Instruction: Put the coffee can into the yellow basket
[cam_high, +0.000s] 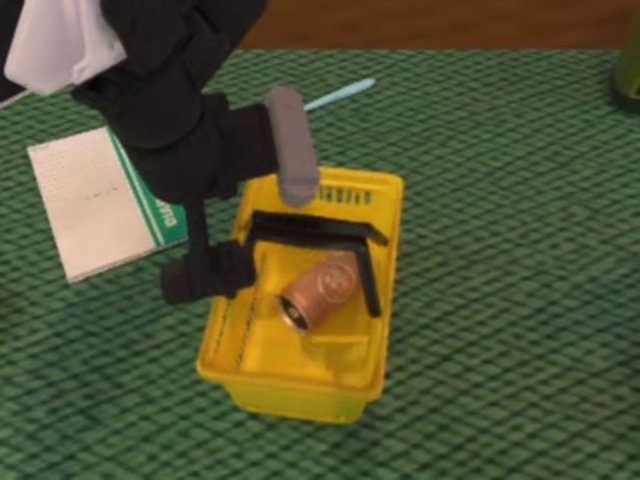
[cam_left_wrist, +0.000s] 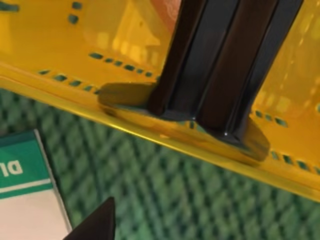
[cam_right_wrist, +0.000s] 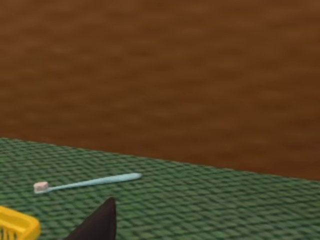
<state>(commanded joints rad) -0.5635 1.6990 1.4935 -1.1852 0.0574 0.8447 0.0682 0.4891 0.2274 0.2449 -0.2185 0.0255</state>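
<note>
Left gripper (cam_high: 205, 272) hangs over the left rim of the yellow basket (cam_high: 371, 203); whether its fingers stand wide or narrow cannot be told from the top view, where they appear only as a dark mass touching or just above the rim. One dark fingertip (cam_left_wrist: 97, 224) shows at the edge of the left wrist view, above the green woven table cover (cam_left_wrist: 165, 190). Inside the basket, the coffee can (cam_high: 318, 290) lies on its side on the yellow floor, its dark metallic end turned toward the top view's lower left, its copper body partly beneath the black folding handle (cam_high: 318, 232), which is raised over the basket. The left wrist view shows the same handle (cam_left_wrist: 220, 65) where it meets the slotted yellow wall (cam_left_wrist: 60, 45). Left of the basket lies a white-and-green notepad (cam_high: 95, 200). Beyond the basket, a pale blue toothbrush (cam_high: 342, 94) rests on the cover; the right wrist view shows it (cam_right_wrist: 90, 182) too, with one dark fingertip (cam_right_wrist: 100, 222) of the right gripper at that view's edge.
</note>
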